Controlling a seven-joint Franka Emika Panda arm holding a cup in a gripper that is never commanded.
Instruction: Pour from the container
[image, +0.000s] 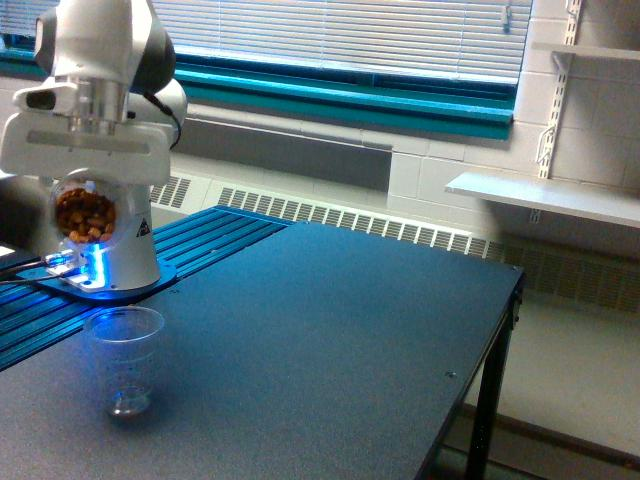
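The container, a small clear cup holding brown nut-like pieces, lies on its side with its mouth facing the camera, held under the white gripper, which is shut on it. It hangs above and a little to the exterior view's left of a taller tapered clear cup with printed marks, which stands upright on the dark table. That cup is empty. The fingers are mostly hidden behind the container.
The arm's white base with a blue light stands on a blue ribbed plate at the table's far left. The table's edge and a leg are at the exterior view's right. Behind are a radiator, blinds and a wall shelf.
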